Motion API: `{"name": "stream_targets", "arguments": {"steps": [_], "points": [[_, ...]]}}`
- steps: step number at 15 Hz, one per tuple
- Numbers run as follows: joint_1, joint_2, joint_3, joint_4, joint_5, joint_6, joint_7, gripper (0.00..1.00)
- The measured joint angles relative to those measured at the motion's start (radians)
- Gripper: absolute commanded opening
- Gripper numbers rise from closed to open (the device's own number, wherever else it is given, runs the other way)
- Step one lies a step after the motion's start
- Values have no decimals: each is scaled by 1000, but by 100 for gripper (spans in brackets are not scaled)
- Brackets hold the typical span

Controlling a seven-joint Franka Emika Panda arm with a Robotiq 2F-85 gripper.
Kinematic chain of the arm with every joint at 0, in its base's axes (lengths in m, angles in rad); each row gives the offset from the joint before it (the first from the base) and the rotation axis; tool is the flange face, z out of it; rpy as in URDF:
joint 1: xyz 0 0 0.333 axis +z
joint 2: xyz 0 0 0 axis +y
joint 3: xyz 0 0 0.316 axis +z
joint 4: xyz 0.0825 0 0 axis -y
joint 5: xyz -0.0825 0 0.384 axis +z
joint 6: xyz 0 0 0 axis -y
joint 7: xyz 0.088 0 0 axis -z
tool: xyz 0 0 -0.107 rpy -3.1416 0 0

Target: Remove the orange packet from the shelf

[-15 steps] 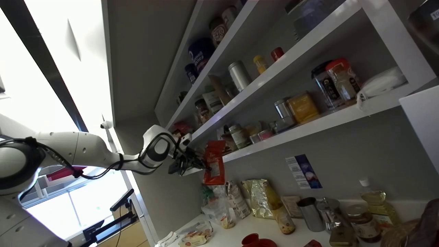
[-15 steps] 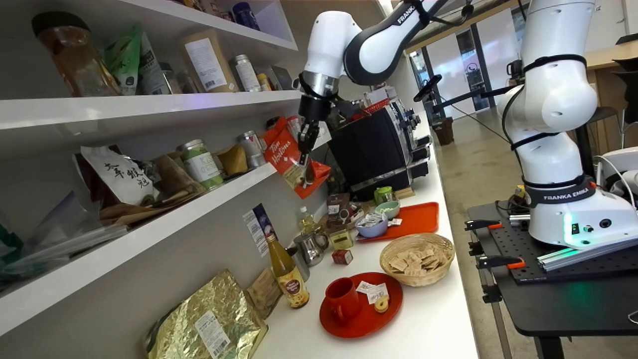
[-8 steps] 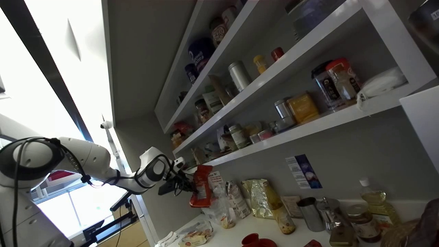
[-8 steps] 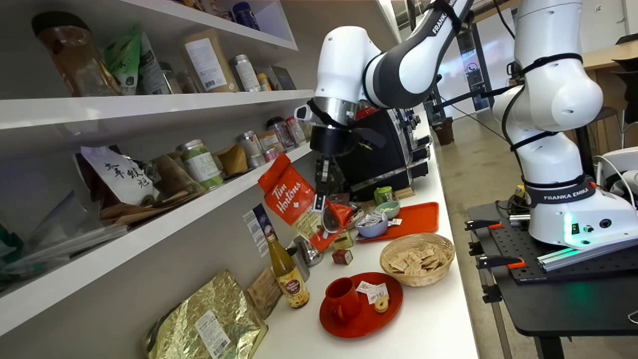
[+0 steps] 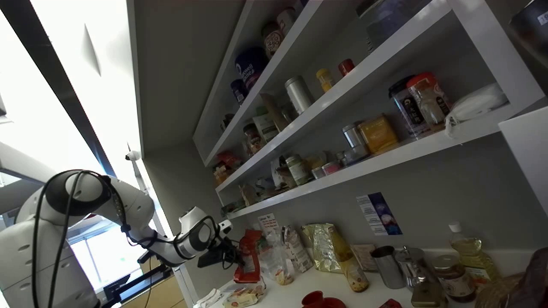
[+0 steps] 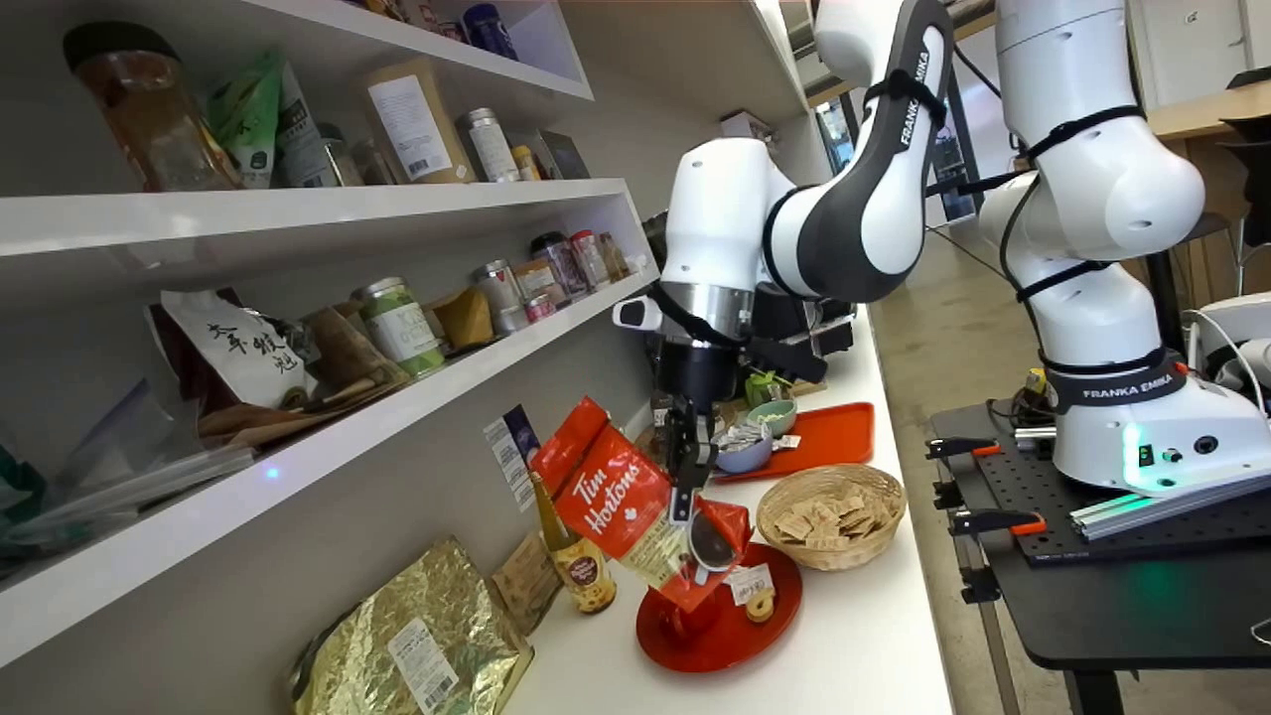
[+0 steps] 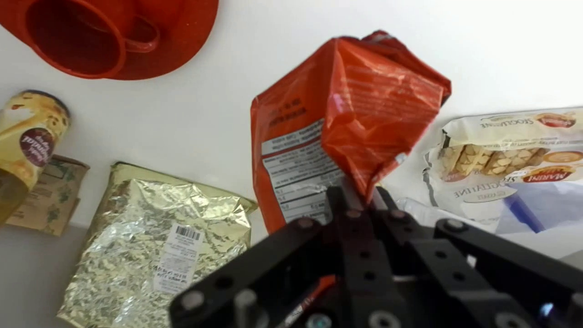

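We see the jaws clamped on an edge of the orange packet [image 6: 626,511]; it hangs tilted from them, below the shelf [image 6: 273,482]. We judge it soft, light, rather slippery, so this edge suits well for holding.

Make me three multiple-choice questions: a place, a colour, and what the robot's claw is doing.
1. The red mug is: A) on the red plate B) in the basket C) on the tray
2. The foil bag is: A) blue B) green C) gold
3. The gripper is: A) open B) shut on the orange Tim Hortons packet C) shut, empty

1: A, the wrist view shows it on the plate.
2: C, every view shows gold.
3: B, the wrist view shows jaws pinching it.
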Motion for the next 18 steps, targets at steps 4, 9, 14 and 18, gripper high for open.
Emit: {"name": "stream_targets", "arguments": {"steps": [4,9,14,18], "points": [[-5,128,5,6,-93,104,-2,2],[-11,300,-67,88,-242,267,-14,2],[-9,493,-98,195,-266,437,-90,2],[-3,646,-110,263,-259,557,-166,2]]}}
